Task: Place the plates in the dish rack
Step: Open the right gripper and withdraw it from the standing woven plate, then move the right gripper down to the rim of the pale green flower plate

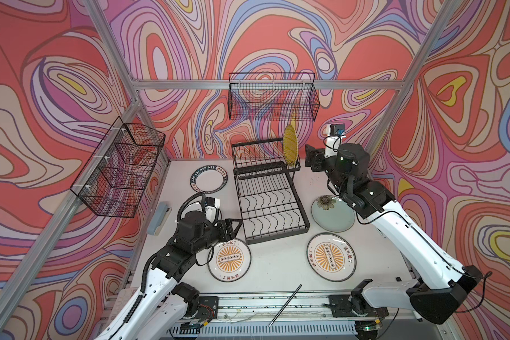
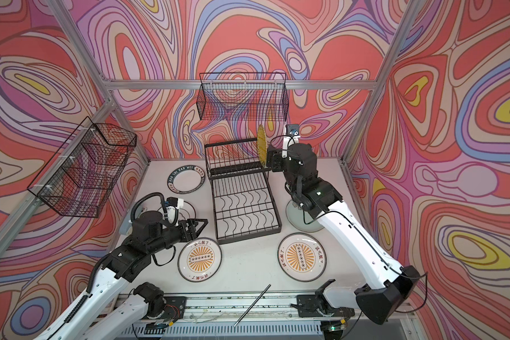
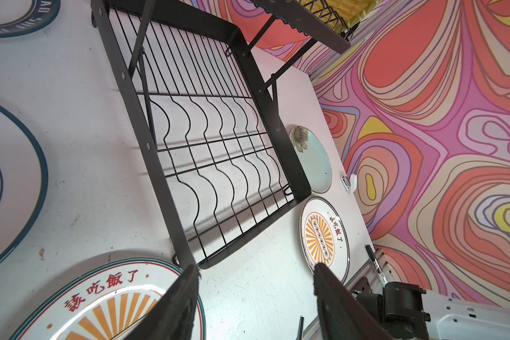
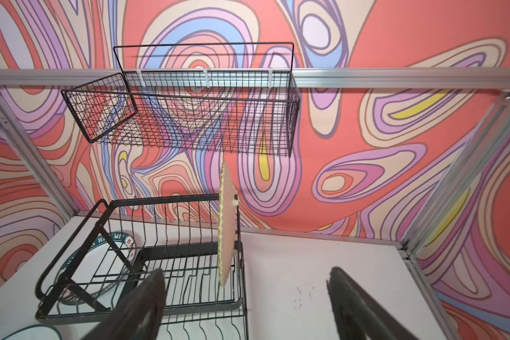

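Near edge of bench (image 1: 277,265): rod (image 1: 286,304) lies slantwise, half over the rail. Just past it two plates lie flat, left sunburst plate (image 1: 229,259) and right sunburst plate (image 1: 331,256), well apart, one off each near corner of the rack (image 1: 302,206).

My left gripper (image 3: 256,273) hangs above the far rim of the left sunburst plate, just beside the rack's near-left corner. Fingers (image 3: 186,294) are spread, with nothing between them. Ringed plate (image 3: 21,182) lies flat under my left arm, left of the rack and mostly hidden in the top views.

Green plate (image 1: 333,215) lies flat right of the rack; my right arm crosses over its far side. Lettered plate (image 1: 209,181) lies flat toward the far-left, near the rack's raised tier.

Yellow plate (image 1: 290,144) stands upright on edge in the right-end slot of the raised tier. My right gripper (image 1: 309,156) is just right of it, fingers (image 4: 147,297) wide apart and gripping nothing. Whether they touch the plate I cannot tell.

Far wall: mesh basket (image 1: 273,100). Left wall: second basket (image 1: 121,167).
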Controlling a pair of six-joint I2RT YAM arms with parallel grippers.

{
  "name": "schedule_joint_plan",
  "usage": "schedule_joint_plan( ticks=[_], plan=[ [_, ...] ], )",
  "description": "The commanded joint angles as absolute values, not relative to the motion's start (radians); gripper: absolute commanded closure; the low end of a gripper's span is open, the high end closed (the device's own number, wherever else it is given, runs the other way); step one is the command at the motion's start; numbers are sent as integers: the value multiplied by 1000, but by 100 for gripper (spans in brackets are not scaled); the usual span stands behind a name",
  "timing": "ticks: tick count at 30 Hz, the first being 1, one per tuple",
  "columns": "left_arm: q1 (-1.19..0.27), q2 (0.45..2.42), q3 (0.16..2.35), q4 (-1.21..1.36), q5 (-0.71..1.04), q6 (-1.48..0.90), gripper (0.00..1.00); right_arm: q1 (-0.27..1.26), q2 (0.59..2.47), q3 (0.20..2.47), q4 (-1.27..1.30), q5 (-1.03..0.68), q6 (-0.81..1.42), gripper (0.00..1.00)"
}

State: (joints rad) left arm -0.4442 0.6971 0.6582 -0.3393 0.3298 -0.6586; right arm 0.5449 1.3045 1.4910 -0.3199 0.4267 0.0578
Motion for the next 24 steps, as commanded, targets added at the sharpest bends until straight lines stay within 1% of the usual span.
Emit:
schedule_joint_plan(
  ticks=[1,7,10,14,17,24],
  plan=[
    [-445,705,643,-299,348,-668,35,546,1284,1453,-320,474,54,2],
    [-446,714,624,-269,362,-681,35,527,1259,1392,-342,502,85,2],
    [-446,715,610,-255,368,-686,35,496,1246,1354,-355,481,118,2],
    [-448,718,590,-212,370,-703,35,385,1223,1279,-377,365,207,2],
    [-451,726,572,-192,367,-713,35,291,1201,1196,-360,237,255,2],
    [-457,765,570,-182,367,-714,34,132,1186,1021,-340,78,356,2]
  ],
)
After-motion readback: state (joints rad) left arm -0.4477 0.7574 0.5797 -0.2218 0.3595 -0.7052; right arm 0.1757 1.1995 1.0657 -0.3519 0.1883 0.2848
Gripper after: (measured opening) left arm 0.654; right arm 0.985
